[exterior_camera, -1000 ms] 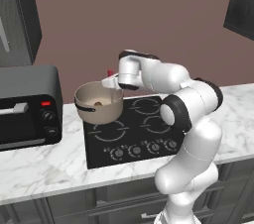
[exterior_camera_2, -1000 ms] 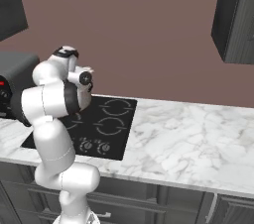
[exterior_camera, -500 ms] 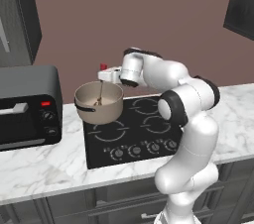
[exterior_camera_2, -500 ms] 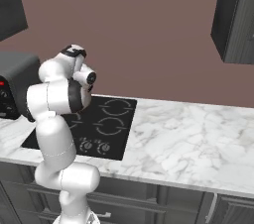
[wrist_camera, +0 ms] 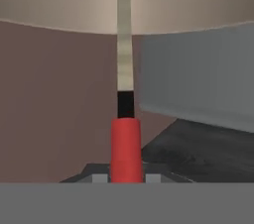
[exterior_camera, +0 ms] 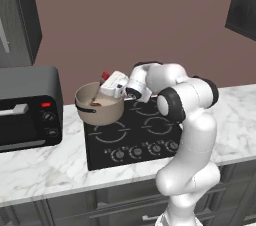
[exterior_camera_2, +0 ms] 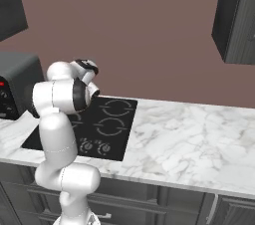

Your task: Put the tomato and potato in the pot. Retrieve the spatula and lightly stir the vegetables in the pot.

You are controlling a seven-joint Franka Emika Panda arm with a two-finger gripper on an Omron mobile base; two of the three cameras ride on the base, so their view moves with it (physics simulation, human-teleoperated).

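You are holding the spatula [wrist_camera: 125, 119] right now. The gripper [exterior_camera: 111, 88] is squeezing tight on its red handle, which is standing up at the bottom middle of the hand view. The thin shaft is running up to the top of that picture, and only the base of the flat head is peeking in at the very top edge.

In the left base view, the pot [exterior_camera: 98, 104] is sitting left of the middle of the frame, on the back left part of the black stove [exterior_camera: 136, 135]. The gripper is hanging just over the pot's right rim, and the spatula is slanting down into the pot.

A second ago the hand was sitting a bit higher above the pot. Now it is leaning further over the rim, and the tool is pointing at a new spot inside. I think this means you are stirring, so the task is looking almost done.

Something brownish is showing inside the pot, maybe the potato [exterior_camera: 96, 103]. I cannot make out the tomato, so I cannot tell if it is in there
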